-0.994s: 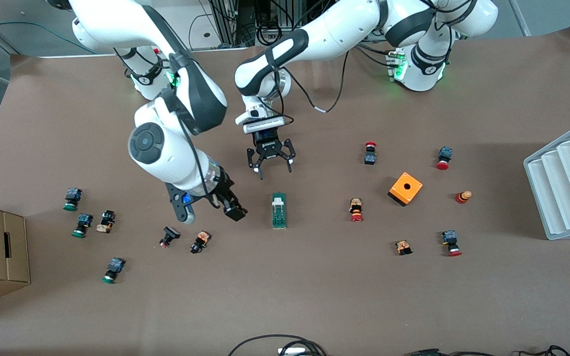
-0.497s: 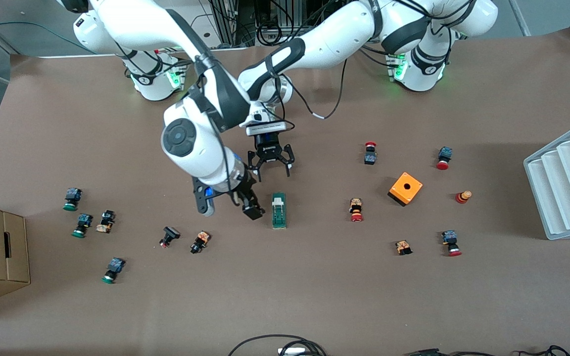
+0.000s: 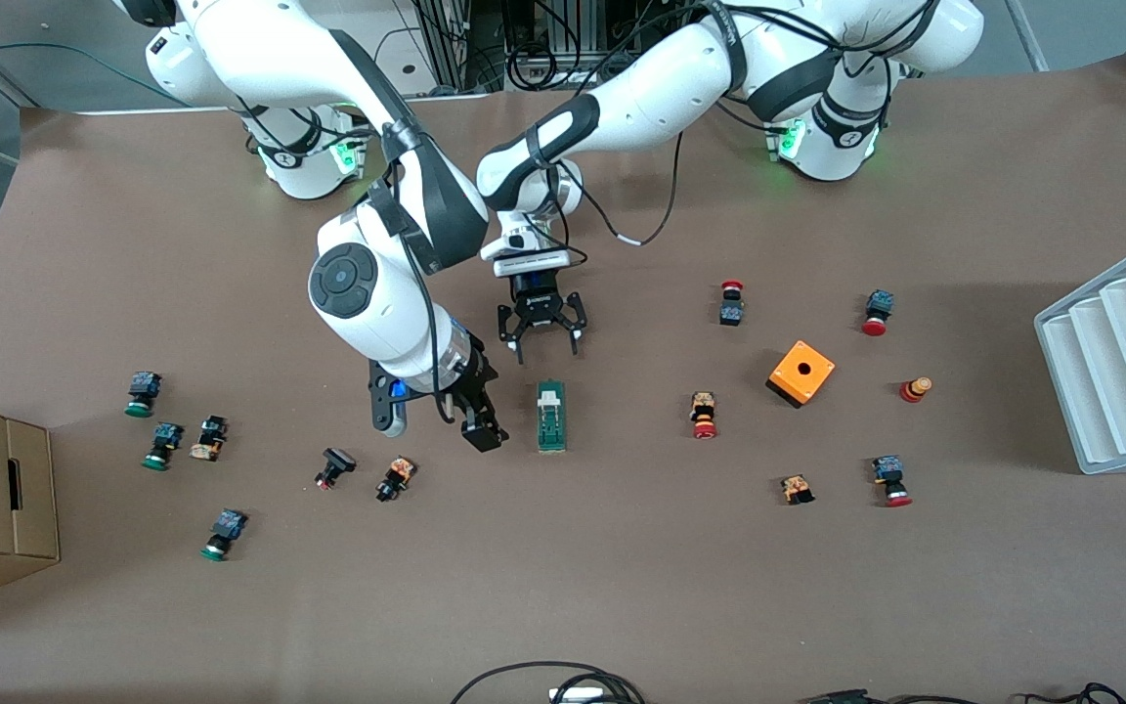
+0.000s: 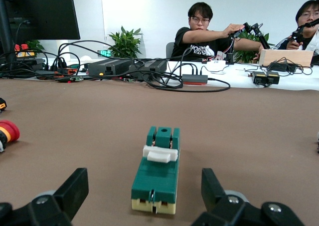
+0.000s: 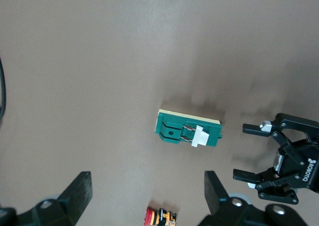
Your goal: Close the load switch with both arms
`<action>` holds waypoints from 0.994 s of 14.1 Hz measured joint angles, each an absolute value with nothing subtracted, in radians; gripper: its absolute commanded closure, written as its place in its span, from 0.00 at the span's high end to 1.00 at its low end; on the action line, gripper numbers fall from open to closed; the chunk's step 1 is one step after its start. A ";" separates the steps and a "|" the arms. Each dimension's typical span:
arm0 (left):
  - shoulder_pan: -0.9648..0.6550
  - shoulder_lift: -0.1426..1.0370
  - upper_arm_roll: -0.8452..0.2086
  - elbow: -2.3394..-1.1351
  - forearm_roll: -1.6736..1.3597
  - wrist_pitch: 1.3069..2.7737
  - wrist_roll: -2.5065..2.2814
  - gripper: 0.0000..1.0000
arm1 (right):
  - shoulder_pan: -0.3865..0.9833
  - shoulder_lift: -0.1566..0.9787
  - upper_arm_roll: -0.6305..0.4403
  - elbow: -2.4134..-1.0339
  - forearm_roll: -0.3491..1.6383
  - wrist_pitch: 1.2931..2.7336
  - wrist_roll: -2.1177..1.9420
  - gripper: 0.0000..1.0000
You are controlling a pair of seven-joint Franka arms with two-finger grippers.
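Front view showed the switch [image 3: 550, 416] lying loose on the worktop [image 3: 622, 567], untouched. Left jaws [image 3: 542, 337] gaped empty just short of its lever end; right jaws [image 3: 473, 418] gaped empty beside it. An uneven closing push might skid or twist it.

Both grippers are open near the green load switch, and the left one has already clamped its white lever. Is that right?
Not quite. The left gripper hasn't clamped anything: the left wrist view shows its jaws spread wide, short of the load switch. The right gripper is open beside the switch, as stated.
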State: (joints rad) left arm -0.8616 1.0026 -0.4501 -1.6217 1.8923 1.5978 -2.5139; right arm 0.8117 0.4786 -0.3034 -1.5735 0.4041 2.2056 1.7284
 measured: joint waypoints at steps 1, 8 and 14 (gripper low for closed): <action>-0.862 1.007 -0.450 -1.622 1.896 1.598 -2.516 1.00 | 0.820 0.486 -0.303 -1.575 0.404 2.209 1.738 1.00; -0.861 1.042 -0.449 -1.621 1.926 1.598 -2.528 1.00 | 0.868 0.598 -0.302 -1.576 0.404 2.327 1.848 0.99; -0.855 1.060 -0.442 -1.619 1.963 1.598 -2.567 1.00 | 0.902 0.653 -0.302 -1.577 0.404 2.400 1.897 0.95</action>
State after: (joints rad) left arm -0.8553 1.0602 -0.4421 -1.6190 1.9626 1.5975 -2.5673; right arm 0.9023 0.6526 -0.3015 -1.5772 0.4044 2.4002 1.8970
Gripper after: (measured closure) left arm 0.000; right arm 0.018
